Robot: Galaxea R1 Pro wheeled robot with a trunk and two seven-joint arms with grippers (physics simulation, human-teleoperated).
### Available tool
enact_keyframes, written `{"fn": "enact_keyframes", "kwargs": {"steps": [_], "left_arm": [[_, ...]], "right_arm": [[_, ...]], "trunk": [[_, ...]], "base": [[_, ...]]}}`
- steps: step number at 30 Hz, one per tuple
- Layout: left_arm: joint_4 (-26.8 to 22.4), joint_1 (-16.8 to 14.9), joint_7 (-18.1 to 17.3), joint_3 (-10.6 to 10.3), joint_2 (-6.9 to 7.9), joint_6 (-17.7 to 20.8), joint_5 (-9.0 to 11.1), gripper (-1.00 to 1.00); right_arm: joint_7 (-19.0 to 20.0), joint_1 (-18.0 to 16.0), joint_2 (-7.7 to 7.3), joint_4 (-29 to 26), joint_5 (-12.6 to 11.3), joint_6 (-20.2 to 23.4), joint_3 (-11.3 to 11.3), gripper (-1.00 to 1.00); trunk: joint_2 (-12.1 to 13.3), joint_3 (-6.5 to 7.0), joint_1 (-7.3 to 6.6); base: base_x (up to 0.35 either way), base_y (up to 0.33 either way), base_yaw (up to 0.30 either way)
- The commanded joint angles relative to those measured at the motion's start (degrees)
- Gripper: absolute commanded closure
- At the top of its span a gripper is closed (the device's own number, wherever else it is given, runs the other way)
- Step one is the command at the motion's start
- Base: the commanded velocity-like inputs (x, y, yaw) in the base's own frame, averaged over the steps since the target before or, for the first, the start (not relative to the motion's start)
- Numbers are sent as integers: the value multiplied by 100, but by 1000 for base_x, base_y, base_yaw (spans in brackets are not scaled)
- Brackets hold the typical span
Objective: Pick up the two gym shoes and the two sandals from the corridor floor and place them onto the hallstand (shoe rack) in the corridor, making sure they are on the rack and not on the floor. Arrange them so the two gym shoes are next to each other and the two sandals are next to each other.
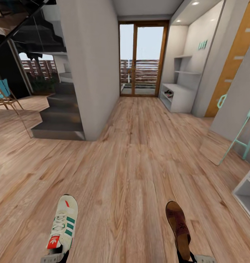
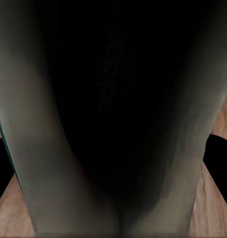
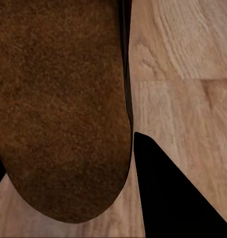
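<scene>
Carrying 1 gym shoe (image 1: 63, 226) in the left gripper (image 1: 54, 258), pinched at the stiff heel; 1 sandal (image 1: 178, 228) clamped at its rigid cork heel in the right gripper (image 1: 193, 258). Light, probably secure. Hallstand (image 1: 180, 98) well ahead.

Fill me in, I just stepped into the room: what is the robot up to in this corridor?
It is carrying shoes along the corridor floor. Its left hand holds a gym shoe and its right hand holds a brown sandal, both out in front of it. The hallstand stands far ahead on the right by the glass door, with something already on its lower shelf.
</scene>
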Motion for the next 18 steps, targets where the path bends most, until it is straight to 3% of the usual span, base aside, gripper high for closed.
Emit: {"fn": "enact_keyframes", "kwargs": {"steps": [1, 18], "left_arm": [[3, -5, -32, 49, -4, -26, -50, 100], [3, -4, -31, 49, -4, -26, -50, 100]], "right_arm": [[32, -5, 3, 5, 35, -15, -49, 100], [32, -5, 3, 7, 35, -15, -49, 100]], "trunk": [[-2, -5, 2], [-2, -5, 2]], "base": [[340, 0, 0], [340, 0, 0]]}}
